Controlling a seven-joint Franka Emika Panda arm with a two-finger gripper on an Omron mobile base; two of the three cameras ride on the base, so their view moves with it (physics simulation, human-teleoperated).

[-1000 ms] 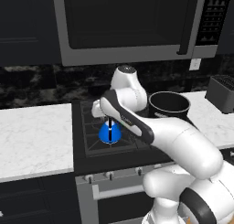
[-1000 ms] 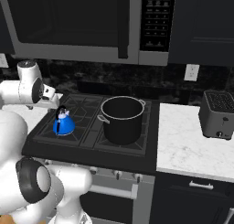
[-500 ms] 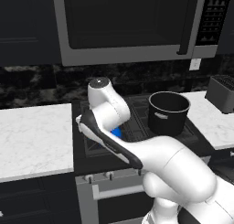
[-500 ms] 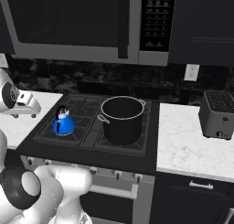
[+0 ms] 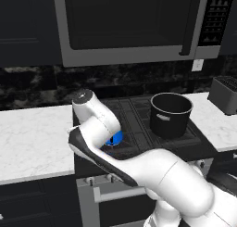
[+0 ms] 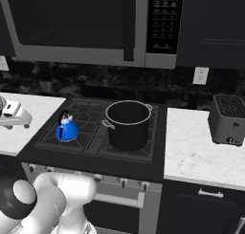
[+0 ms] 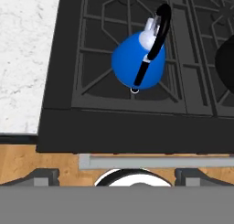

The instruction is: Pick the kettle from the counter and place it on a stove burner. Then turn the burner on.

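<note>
The small blue kettle (image 7: 137, 65) with its thin black handle stands upright on the stove burner (image 7: 98, 77) at the cooktop's front left. From the right it shows as the kettle (image 6: 66, 129) on that burner's grate (image 6: 50, 136). In the left base view my arm hides most of the kettle (image 5: 114, 138). My gripper (image 7: 118, 175) hovers above and in front of the stove's front edge, looking down at the kettle. Its jaws stand wide apart and hold nothing. Seen from the right, the gripper (image 6: 14, 114) hangs left of the stove over the white counter (image 6: 9, 137).
A large black pot (image 6: 128, 124) stands on the burner right of the kettle. A row of knobs (image 6: 122, 182) lines the stove's front panel. A toaster (image 6: 228, 119) sits on the right counter. The microwave (image 5: 125, 22) hangs over the cooktop.
The arm has swung left and drawn the open gripper back from above the kettle to the stove's front-left edge. The kettle has stayed on its burner.
</note>
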